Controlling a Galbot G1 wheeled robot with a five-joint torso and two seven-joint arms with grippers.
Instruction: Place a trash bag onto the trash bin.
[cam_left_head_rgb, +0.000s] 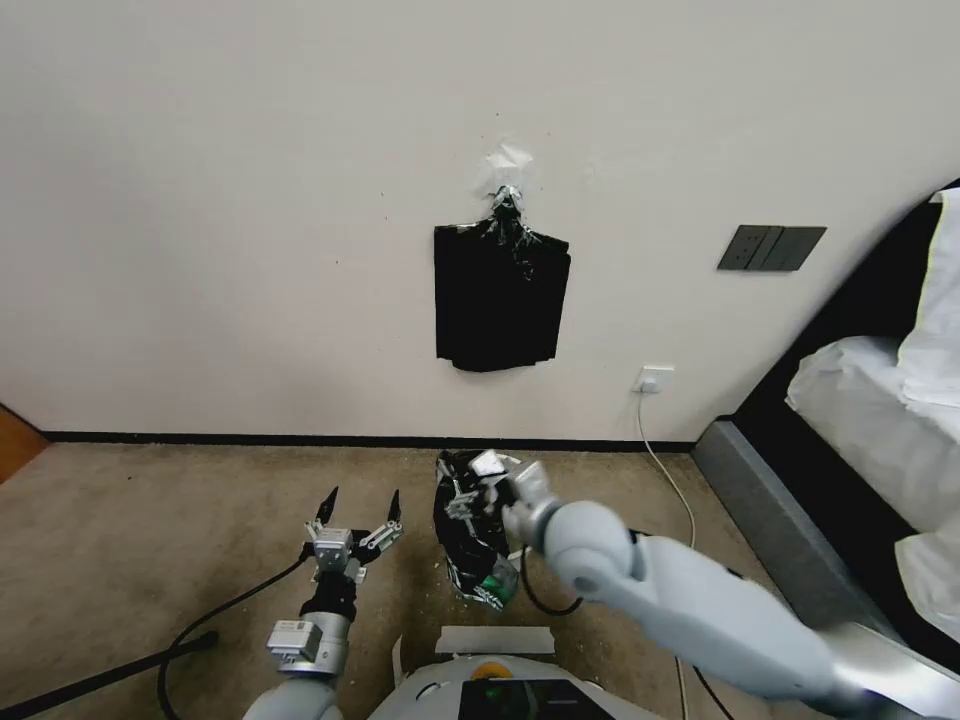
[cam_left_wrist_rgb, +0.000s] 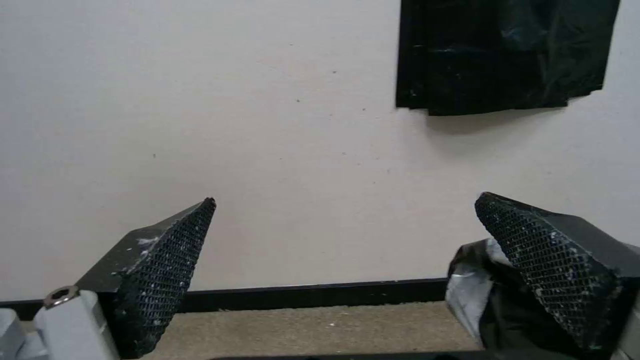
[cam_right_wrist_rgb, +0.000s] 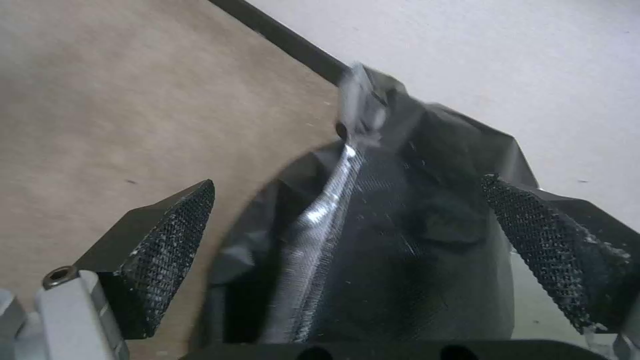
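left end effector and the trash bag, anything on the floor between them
Nothing: in the head view only bare carpet separates the open left end effector from the trash bag.

Left gripper (cam_left_wrist_rgb: 343, 225) spread wide, facing a pale wall (cam_left_wrist_rgb: 233, 125). Flat black bag stack (cam_left_wrist_rgb: 500, 55) hanging on it. Crinkled trash bag (cam_left_wrist_rgb: 480, 295) behind one fingertip, above carpet (cam_left_wrist_rgb: 313, 327) and baseboard (cam_left_wrist_rgb: 307, 295).
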